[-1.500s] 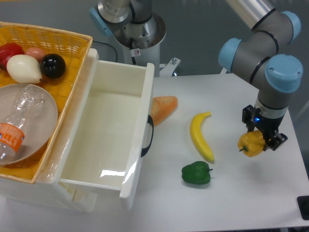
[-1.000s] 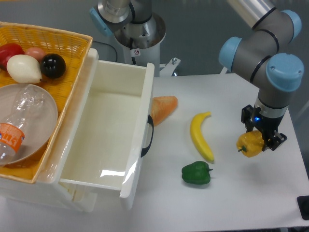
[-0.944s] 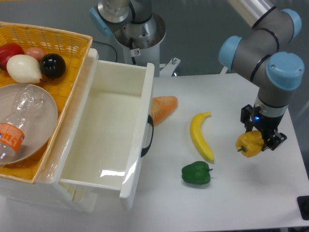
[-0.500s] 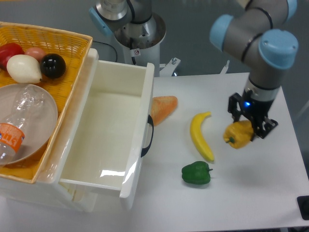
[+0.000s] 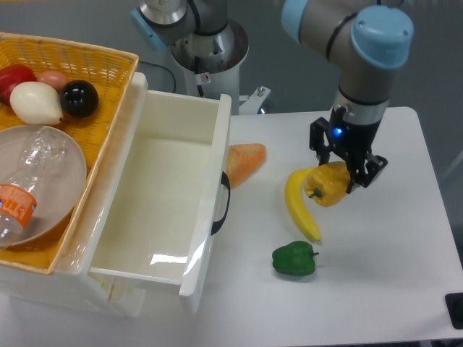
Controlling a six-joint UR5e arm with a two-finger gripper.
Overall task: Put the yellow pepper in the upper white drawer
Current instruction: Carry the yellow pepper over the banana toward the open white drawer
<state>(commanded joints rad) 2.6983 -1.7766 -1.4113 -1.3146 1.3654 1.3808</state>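
The gripper is clamped on the yellow pepper, which hangs over the middle of the table, overlapping the upper part of the banana. The pepper is lumpy, yellow-orange, with its dark stem pointing left.

The drawer is pulled open at the table's left side; it is glossy white plastic with deep walls and a black handle on the front wall facing the pepper. Open tabletop lies between the banana and the drawer front, apart from an orange-tan piece touching the front wall near the handle. A green pepper sits just below the banana's lower tip, toward the front edge.

The table is plain white and matte; its right half is bare. A yellow wicker basket at the far left holds a clear plastic bottle, a white pear shape, a black ball and red pieces. The arm's grey base stands behind the drawer against a grey floor.
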